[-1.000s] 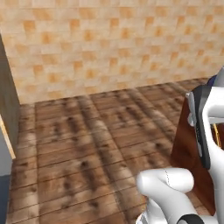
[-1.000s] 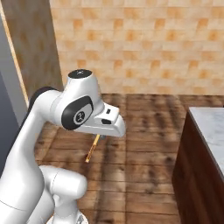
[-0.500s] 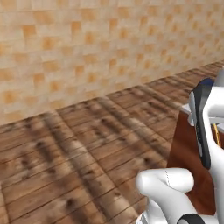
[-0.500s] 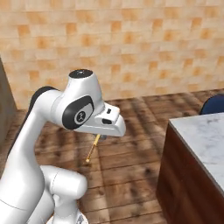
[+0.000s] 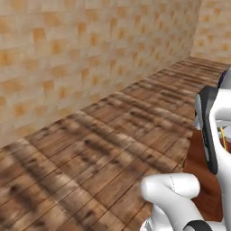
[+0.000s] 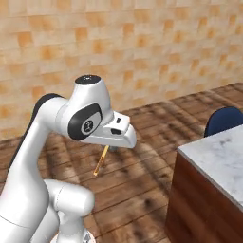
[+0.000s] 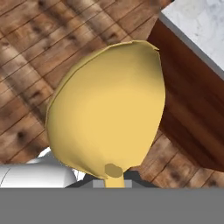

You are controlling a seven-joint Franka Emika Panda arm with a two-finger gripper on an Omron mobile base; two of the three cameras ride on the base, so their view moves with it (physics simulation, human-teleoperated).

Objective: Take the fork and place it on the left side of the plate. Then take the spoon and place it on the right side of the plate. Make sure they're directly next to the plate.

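My gripper [image 6: 108, 147] hangs below the white hand, shut on the spoon. The spoon's orange-brown handle [image 6: 100, 161] slants down from the hand, over the wooden floor. In the hand view the yellow spoon bowl [image 7: 109, 113] looms large just in front of the gripper [image 7: 114, 180], with its neck pinched at the bottom. A thin yellow strip of the spoon [image 5: 222, 136] shows beside the arm in the left base view. The fork and the plate are out of view.
A counter with a grey marble top [image 6: 217, 156] and dark wood sides [image 7: 192, 109] stands to the right of the arm. A blue chair back [image 6: 223, 120] rises behind it. A tan brick wall [image 5: 67, 58] runs along the far side of the wooden floor [image 5: 90, 167].
The whole scene has slid across both base views, so the base is moving. The counter now looms larger on the right. The spoon stays in the shut gripper.
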